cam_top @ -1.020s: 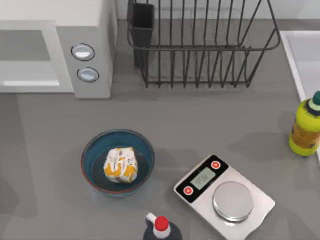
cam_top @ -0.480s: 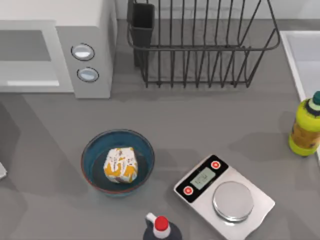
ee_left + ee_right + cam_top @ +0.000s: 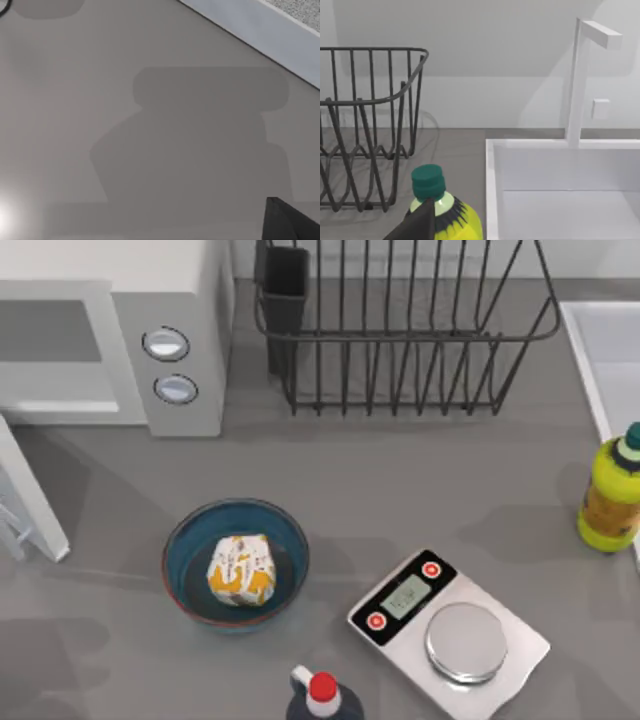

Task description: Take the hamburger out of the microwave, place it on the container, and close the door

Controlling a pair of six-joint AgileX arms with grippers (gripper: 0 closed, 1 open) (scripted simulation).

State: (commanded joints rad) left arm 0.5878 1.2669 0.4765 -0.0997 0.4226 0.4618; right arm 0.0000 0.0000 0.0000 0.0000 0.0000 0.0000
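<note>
The door [image 3: 30,495] has moved. Half a second ago only a tiny white corner of it peeked in at the left edge of the top view. Now a long white strip of it sticks out over the desk [image 3: 420,490], in front of the microwave [image 3: 180,350]. I think it is swinging shut, but it is not shut yet.

The door is flat and hard. It will not bend. It should swing easily on its hinge. I think the best place to push is the free end, far from the hinge, with a slow, flat push.

The hamburger [image 3: 241,570] already sits inside the container [image 3: 176,540], in the middle of the desk. It is soft and light in its paper wrap, and it needs no more touching.

A dark bit of the left tool [image 3: 292,222] shows low over bare desk in the left wrist view. I cannot tell if it is apart or together. The right tool [image 3: 415,225] is parked by the yellow bottle [image 3: 610,495] near the sink [image 3: 605,350], and I cannot tell for that one either.

Farther out stand a scale [image 3: 405,597], a red-capped bottle [image 3: 322,695] and a black dish rack [image 3: 400,340].
</note>
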